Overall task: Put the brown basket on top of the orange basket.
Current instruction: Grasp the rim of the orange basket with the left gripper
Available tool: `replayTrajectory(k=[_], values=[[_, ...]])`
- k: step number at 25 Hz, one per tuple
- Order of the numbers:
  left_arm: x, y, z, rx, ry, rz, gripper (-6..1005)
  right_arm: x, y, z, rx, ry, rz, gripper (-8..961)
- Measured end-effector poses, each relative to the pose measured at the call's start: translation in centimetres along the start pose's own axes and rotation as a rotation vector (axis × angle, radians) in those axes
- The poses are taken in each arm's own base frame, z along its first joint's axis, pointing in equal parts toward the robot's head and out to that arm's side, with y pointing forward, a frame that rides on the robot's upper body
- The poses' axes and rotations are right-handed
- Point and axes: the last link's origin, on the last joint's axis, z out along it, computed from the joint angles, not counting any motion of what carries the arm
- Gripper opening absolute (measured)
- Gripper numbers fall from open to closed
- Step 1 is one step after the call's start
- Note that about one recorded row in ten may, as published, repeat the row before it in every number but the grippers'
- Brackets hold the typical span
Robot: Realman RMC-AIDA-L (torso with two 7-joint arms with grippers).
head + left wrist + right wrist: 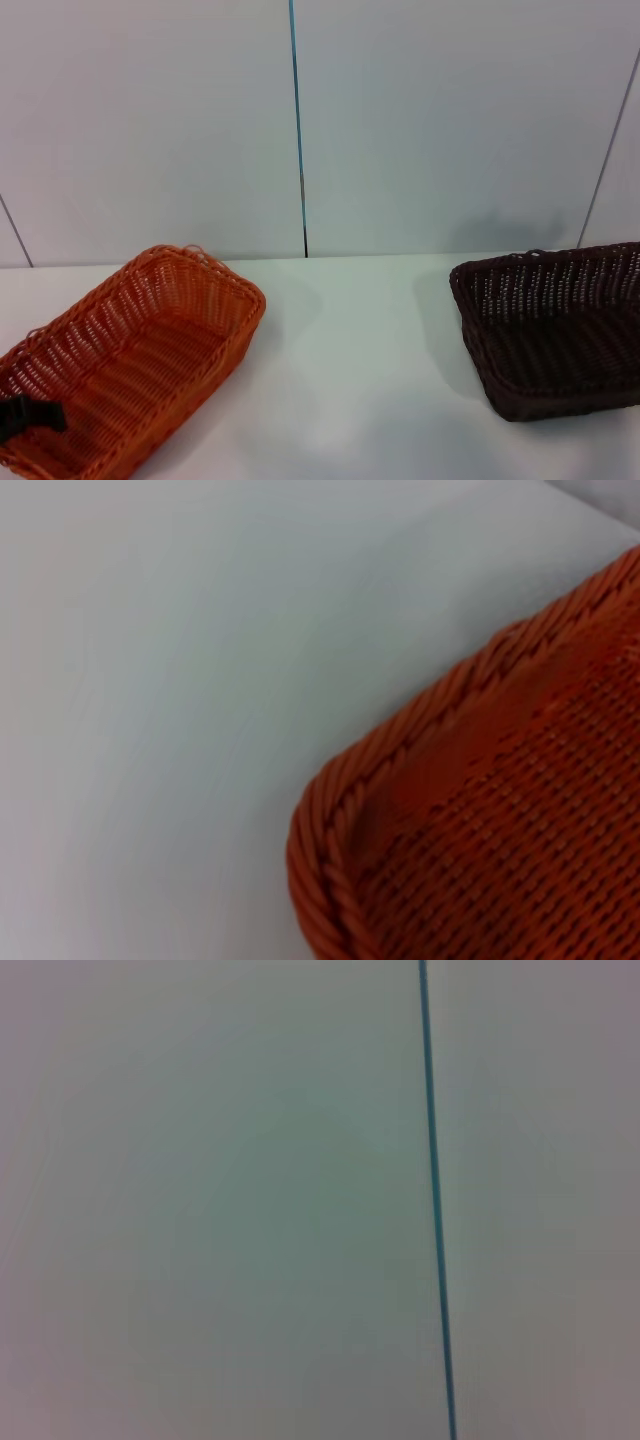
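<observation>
- Baskets: two in all, both rectangular woven ones.
- One orange basket point(130, 360), on the robot's left side of the desk point(350, 400); a corner of its braided rim also shows in the left wrist view point(480, 820).
- One brown basket point(555, 330), on the right side, partly cut off by the frame edge.
- One desk, white, carrying both baskets.
- One robot hand point(25, 415) partly in view: the left, a dark piece at the orange basket's near rim. Fingers not clear.
- Wall panels behind: several, with one blue vertical seam point(298, 130) showing, seen in the right wrist view too point(435, 1200).
</observation>
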Motion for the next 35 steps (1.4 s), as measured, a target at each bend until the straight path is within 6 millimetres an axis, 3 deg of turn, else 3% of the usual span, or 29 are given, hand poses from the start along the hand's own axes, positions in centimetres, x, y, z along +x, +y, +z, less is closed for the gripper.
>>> replayTrajectory(k=[16,30,35], values=[[0.2,-0.3,1.0,0.024,0.017,0.026,854,0.7,0.2,-0.2,0.002,0.051,0.004,916],[0.6,0.9,1.6,0.021,0.033,0.058,596,1.0,0.0,0.0,0.010,0.058,0.001,913],[0.6,0.8,1.5,0.021,0.035,0.045,593,1.0,-0.1,0.0,0.012,0.058,0.000,912]])
